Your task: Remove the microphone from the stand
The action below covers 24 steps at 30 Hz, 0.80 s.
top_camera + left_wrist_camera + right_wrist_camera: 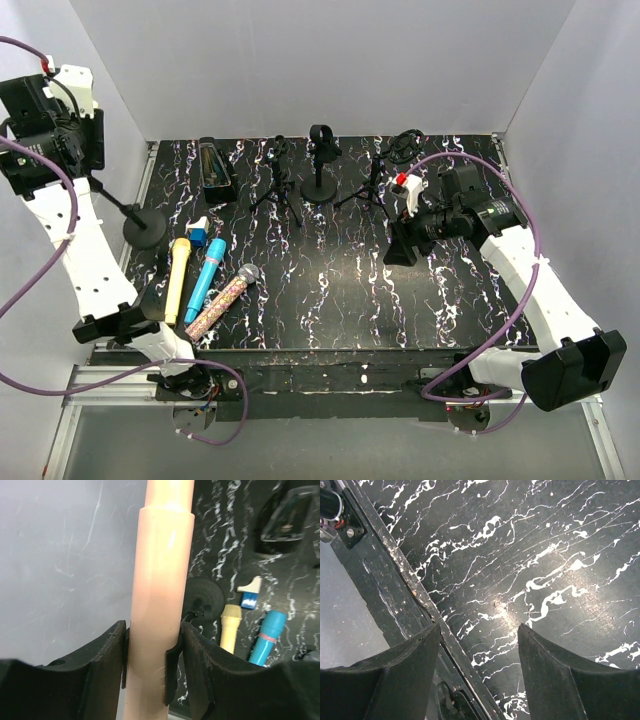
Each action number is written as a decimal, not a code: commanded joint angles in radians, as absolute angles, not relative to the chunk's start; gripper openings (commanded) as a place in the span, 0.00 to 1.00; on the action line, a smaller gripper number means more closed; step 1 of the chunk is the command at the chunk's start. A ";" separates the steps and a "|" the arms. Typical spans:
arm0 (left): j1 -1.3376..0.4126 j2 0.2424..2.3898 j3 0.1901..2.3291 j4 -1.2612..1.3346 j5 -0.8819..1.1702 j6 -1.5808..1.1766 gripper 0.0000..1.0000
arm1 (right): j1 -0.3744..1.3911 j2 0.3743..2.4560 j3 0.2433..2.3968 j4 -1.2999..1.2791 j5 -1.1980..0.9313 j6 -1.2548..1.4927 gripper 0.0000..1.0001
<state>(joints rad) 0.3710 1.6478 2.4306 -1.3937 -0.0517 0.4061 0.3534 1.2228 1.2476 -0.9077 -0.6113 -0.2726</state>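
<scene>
Top view: round-based stand (146, 228) at the tabletop's (330, 300) left edge. The right claw (400, 246) hangs over the tabletop, well apart from it.
Left wrist view: peach, smooth-barrelled microphone (162, 555), above the stand's base, clamped between the left claw's (152, 650) fingers.
Right wrist view: right claw wide, holding nothing.

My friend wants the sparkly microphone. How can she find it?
On the black marbled table, look at the front left: a yellow microphone, a blue microphone, then the sparkly microphone lie side by side. It is the rightmost, and only it has a glittery pink handle and silver head.
</scene>
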 commanded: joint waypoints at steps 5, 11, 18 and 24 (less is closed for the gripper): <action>0.371 1.559 2.477 -1.293 0.562 0.459 0.00 | 0.351 1.203 1.302 -0.965 -0.568 -0.344 0.69; 0.368 1.580 2.499 -1.296 0.866 0.436 0.00 | 0.350 1.160 1.293 -1.023 -0.568 -0.414 0.69; 0.283 1.537 2.323 -1.073 1.298 0.212 0.00 | 0.348 1.134 1.264 -1.095 -0.479 -0.494 0.69; -0.113 1.580 2.284 -1.137 1.085 0.402 0.00 | 0.342 1.132 1.313 -1.156 -0.523 -0.590 0.70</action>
<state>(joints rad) 0.0864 1.6005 2.3093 -1.1736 1.0603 0.3504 0.3496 1.1469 1.2602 -1.0866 -0.4969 -0.4911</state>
